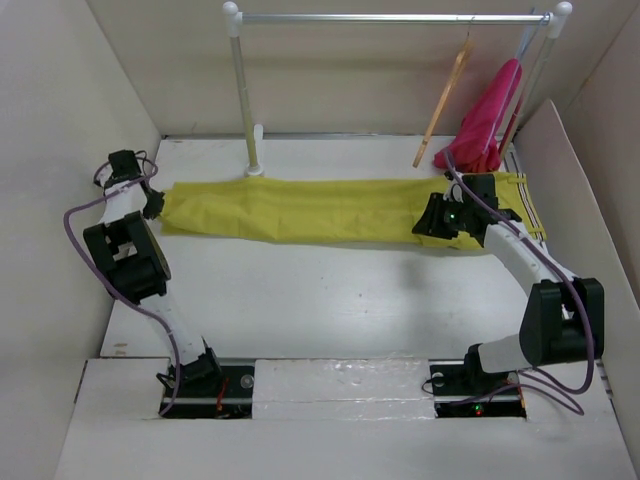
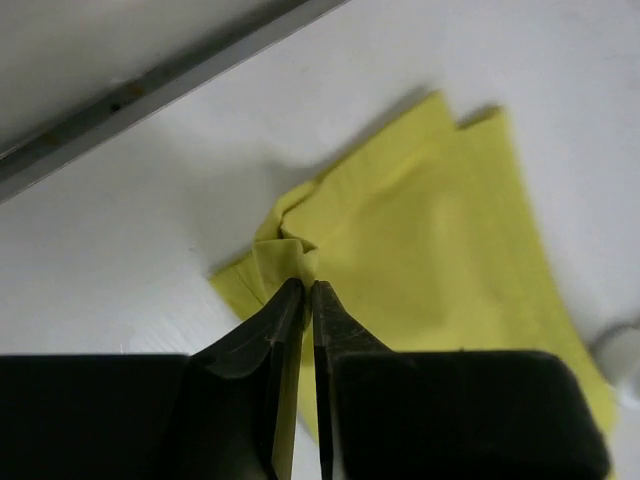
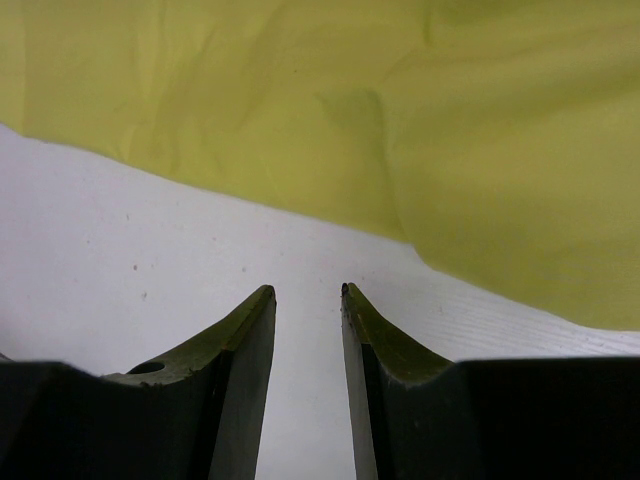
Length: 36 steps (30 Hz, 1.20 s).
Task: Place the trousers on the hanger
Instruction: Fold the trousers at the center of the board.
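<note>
Grasping stage — long yellow-green cloth trousers [image 1: 320,210] flat on white table [image 1: 300,290], left gripper [image 2: 308,287] clamped on one end, right gripper [image 3: 306,292] parted, empty beside cloth edge; next needs pinching there, lifting toward tan wooden triangular hanger [image 1: 441,103]

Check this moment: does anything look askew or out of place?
Only small things: the hanger hangs slanted on the rail, and the trousers bunch at the end where the left claw pinches them.

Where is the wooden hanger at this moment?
In the top view, the hanger hangs on the metal rail at back right, just left of the pink garment.
</note>
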Motion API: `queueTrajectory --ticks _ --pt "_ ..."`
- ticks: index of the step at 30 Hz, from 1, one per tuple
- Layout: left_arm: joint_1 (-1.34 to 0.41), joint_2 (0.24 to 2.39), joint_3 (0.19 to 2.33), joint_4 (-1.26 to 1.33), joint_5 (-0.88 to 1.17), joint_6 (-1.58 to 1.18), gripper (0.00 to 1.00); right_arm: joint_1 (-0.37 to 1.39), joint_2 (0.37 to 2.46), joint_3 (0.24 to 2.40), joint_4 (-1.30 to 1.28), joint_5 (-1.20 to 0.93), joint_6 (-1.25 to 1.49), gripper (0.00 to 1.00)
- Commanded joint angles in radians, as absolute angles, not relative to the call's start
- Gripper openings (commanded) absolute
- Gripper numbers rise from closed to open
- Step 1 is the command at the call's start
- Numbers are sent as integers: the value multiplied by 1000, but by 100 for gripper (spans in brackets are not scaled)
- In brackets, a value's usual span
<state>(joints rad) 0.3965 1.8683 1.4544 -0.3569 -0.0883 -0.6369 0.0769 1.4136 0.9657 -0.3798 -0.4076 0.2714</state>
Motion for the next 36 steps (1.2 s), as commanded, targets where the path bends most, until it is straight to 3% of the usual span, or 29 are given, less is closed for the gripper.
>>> queueTrajectory --ticks 1,3,7,9,17,20,23,29,36 --pt "402 1963 1512 -483 -135 -623 7 74 1405 991 -385 -436 245 39" --pt "402 1918 1476 -463 -158 -603 8 83 1399 983 -385 -430 245 39" --pt "417 1813 1396 -417 -183 -581 45 83 1391 968 -391 -423 244 39" --pt "439 1757 1388 -417 -166 -594 51 74 1390 965 -393 -420 245 40" --pt "151 1712 1393 -371 -144 -560 53 9 1374 943 -428 -360 278 42" --pt "-48 1802 1394 -344 -114 -603 52 -130 1368 898 -371 -400 371 50" --pt "-132 1876 1455 -351 -110 -606 52 -223 1368 868 -331 -436 434 60" --pt "-147 1993 1511 -318 -74 -591 51 -437 1324 812 -269 -368 551 72" --pt "-14 2081 1468 -316 -92 -557 51 -580 1437 792 -167 -307 615 73"
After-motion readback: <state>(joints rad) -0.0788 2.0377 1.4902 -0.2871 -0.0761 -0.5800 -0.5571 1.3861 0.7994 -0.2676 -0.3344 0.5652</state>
